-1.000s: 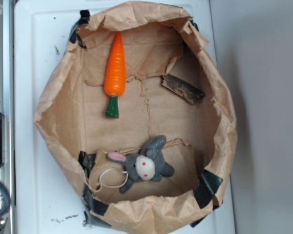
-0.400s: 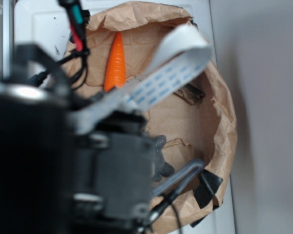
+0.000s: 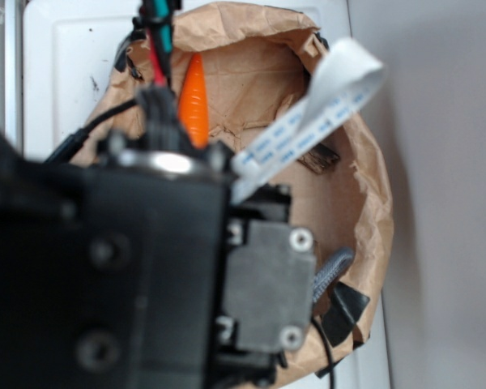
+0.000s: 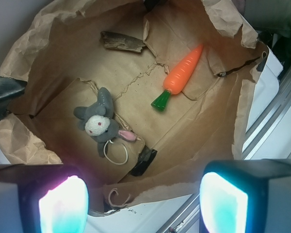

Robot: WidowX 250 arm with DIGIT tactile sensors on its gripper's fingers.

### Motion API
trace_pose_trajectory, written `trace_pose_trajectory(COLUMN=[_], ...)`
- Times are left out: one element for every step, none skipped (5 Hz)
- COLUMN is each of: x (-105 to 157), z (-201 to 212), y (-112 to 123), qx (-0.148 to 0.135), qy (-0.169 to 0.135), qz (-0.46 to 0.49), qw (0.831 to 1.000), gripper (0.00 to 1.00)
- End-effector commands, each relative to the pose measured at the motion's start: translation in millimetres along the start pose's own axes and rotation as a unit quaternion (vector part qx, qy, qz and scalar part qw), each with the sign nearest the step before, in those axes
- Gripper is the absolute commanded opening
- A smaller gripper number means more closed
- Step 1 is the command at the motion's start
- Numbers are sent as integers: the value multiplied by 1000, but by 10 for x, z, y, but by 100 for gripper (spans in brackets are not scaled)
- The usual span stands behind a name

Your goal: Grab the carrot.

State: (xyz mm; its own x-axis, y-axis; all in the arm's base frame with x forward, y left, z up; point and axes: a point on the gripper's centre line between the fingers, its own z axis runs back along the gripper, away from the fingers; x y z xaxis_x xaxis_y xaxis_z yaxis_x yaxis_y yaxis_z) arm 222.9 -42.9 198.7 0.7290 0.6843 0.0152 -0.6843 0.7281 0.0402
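Note:
The bright orange carrot (image 4: pixel 183 73) with its dark green stem lies on the floor of the brown paper bag (image 4: pixel 48 43), at the upper right in the wrist view. In the exterior view only its pointed upper half (image 3: pixel 194 101) shows above the arm. My gripper (image 4: pixel 143 204) is open and empty, high above the bag's near rim, well apart from the carrot. Its two glowing fingertips (image 4: pixel 63 206) sit at the bottom of the wrist view. The gripper's fingers are hidden behind the arm body in the exterior view.
A grey plush bunny (image 4: pixel 101 122) with a white string loop lies at the bag's floor, left of centre. A dark brown wood piece (image 4: pixel 122 41) lies at the far side. Black tape patches (image 4: pixel 5 90) mark the bag's rim. A metal rail (image 4: pixel 276 116) runs at right.
The arm has swung into the exterior view over the bag and moved further across it, now covering the bunny and the carrot's lower half.

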Motion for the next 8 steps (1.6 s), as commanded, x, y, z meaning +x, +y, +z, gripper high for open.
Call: trace_pose_trajectory(x=[466,562,837,837,837,837,993,956], z=[-635,-984,-1148,-1148,-1148,-1148,-1240,-1367], y=[400,531,436,436,436,436,407,357], qx=[-52,-23,25,25,25,25,0,-25], qy=[-50,-59,-46,-46,-46,-46,-50,-41], qz=[65,74,67,67,67,67,104,102], qw=[995,995,996,996,996,996,993,994], gripper=[100,100,100,100,100,100,100,100])
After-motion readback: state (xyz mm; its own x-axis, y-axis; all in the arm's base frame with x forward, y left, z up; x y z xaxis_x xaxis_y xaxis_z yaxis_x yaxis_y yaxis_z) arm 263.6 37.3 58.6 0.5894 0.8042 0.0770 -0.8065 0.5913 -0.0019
